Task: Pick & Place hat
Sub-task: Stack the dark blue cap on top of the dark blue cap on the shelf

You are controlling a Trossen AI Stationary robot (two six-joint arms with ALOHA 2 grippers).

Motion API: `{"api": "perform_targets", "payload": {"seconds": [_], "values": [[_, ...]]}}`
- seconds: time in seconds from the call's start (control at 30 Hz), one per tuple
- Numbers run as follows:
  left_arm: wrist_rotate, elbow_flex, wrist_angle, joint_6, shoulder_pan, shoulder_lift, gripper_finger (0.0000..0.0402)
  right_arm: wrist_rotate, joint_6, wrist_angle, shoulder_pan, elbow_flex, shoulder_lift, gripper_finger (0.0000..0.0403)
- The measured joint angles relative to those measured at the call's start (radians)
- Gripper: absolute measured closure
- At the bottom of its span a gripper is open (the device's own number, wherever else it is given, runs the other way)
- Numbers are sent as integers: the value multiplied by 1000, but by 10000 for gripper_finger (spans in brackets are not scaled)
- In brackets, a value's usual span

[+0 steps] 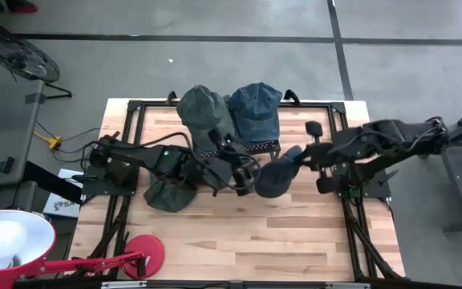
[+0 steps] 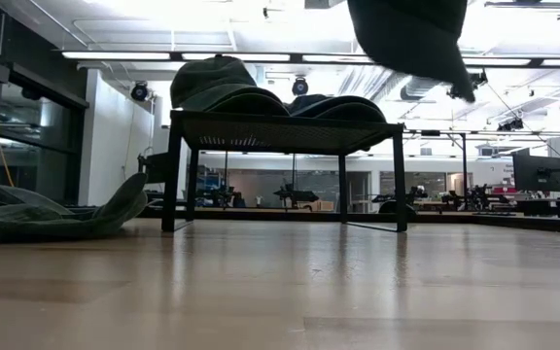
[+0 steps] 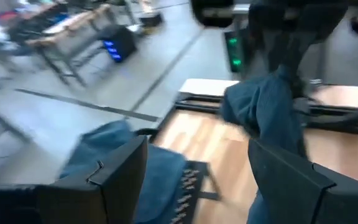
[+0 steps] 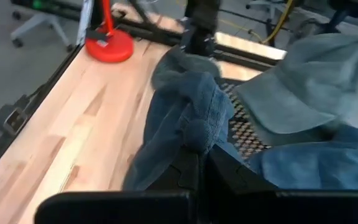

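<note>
- Dangling closest to the low camera, the dark blue hat (image 2: 411, 39) hangs well above the tabletop, its crumpled cloth tapering downward, so its long axis is roughly vertical
- From above, that hat (image 1: 275, 177) sits over the middle of the wooden table (image 1: 239, 241), between the two arms, just in front of the black mesh rack (image 1: 255, 148)
- The right gripper (image 4: 201, 163) has its jaws clenched on a fold of the hat (image 4: 182, 124), which droops away from the fingers toward the table
- The left gripper (image 3: 194, 177) has its jaws released and spread wide; the hat (image 3: 266, 112) hangs just beyond its fingers (image 3: 120, 180), apart from them
- On the rack lie an olive green cap (image 1: 203, 112) and a denim blue cap (image 1: 257, 108) side by side, touching, nearer the table's far edge
- Another olive cap (image 1: 169, 193) lies flat on the table beneath the left arm, toward the left edge
- A red lamp base (image 1: 143, 255) stands near the front left corner, well apart from the hats
- The rack's legs and the left arm stand between the hanging hat and the olive cap on the table
</note>
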State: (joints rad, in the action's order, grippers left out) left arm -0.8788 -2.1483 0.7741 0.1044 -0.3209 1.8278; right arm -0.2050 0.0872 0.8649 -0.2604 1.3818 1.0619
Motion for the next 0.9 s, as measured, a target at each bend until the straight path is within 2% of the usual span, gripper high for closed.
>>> {"api": "perform_targets", "payload": {"seconds": [0.1,0.27,0.47,0.63,0.9], "values": [[-69,0,3,-21,1,-9,127,22,16,33,55,62,5,403],[-107,0,7,-96,28,-27,127,66,49,84,179,202,39,403],[-93,1,84,-144,89,-52,127,156,97,205,347,435,155,403],[-42,1,174,-153,161,-78,127,273,112,302,485,616,292,403],[0,1,310,-153,253,-102,127,404,107,386,649,801,482,402]]}}
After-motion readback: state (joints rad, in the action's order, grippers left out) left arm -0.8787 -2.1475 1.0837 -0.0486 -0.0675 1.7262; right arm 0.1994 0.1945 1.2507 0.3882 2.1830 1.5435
